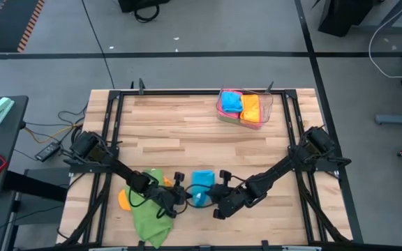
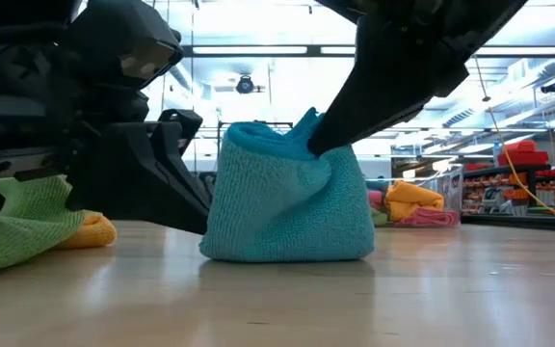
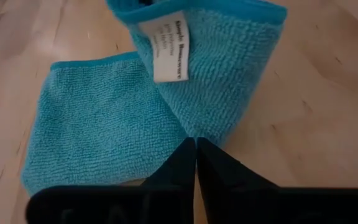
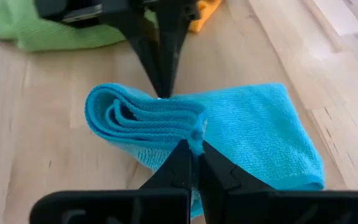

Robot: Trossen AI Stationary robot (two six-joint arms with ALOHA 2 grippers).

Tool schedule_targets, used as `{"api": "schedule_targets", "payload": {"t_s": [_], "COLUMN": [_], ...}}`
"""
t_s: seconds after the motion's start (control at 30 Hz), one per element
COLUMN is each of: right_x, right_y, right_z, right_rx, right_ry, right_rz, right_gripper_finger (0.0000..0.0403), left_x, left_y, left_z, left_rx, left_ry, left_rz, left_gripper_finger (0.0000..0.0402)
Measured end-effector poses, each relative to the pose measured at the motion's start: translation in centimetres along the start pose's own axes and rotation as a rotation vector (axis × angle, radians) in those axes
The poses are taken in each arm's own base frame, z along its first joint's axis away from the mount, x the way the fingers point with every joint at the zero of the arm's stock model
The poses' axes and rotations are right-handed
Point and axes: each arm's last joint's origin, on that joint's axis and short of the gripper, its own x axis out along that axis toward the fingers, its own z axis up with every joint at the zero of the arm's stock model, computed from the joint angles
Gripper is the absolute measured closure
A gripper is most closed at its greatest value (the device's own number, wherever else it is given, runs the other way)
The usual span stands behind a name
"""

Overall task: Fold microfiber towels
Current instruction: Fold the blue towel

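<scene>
Low view: blue towel [image 2: 287, 207] btwn both hands, right hand [image 4: 193, 148] pinching its folded edge.

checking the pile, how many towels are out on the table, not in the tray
3: a blue towel pinched by the right gripper, a green towel and an orange towel beside it. Others may be hidden.

Towel label [image 3: 169, 46] print unreadable
</scene>
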Motion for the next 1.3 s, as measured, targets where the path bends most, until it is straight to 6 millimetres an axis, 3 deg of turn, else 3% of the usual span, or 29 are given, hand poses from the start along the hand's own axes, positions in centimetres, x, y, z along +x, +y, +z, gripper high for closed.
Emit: {"api": "schedule_targets", "payload": {"t_s": [0.2,0.47,0.73,0.97,1.3], "right_x": [0.4,0.7,0.7,0.7,0.7], "right_y": [-0.7,-1.1,-1.1,-1.2,-1.1], "right_z": [0.3,0.6,0.5,0.5,0.4], "right_rx": [0.070,0.091,0.088,0.080,0.089], "right_ry": [0.003,0.007,0.012,0.019,0.020], "right_rz": [-0.021,-0.028,-0.021,-0.025,-0.024], "right_gripper_finger": [0.0388,0.0388,0.0388,0.0388,0.0388], "left_x": [0.0,0.0,-0.3,-0.7,1.4], "left_y": [0.0,0.1,0.1,-0.7,-0.1], "left_z": [-0.1,-0.5,-0.3,0.6,-1.0], "left_rx": [-0.016,-0.064,-0.107,-0.137,-0.213], "left_ry": [0.011,0.052,0.033,-0.021,0.005], "left_rz": [0.000,0.035,0.066,-0.088,-0.067], "left_gripper_finger": [0.0385,0.0346,0.0224,0.0136,0.0139]}}
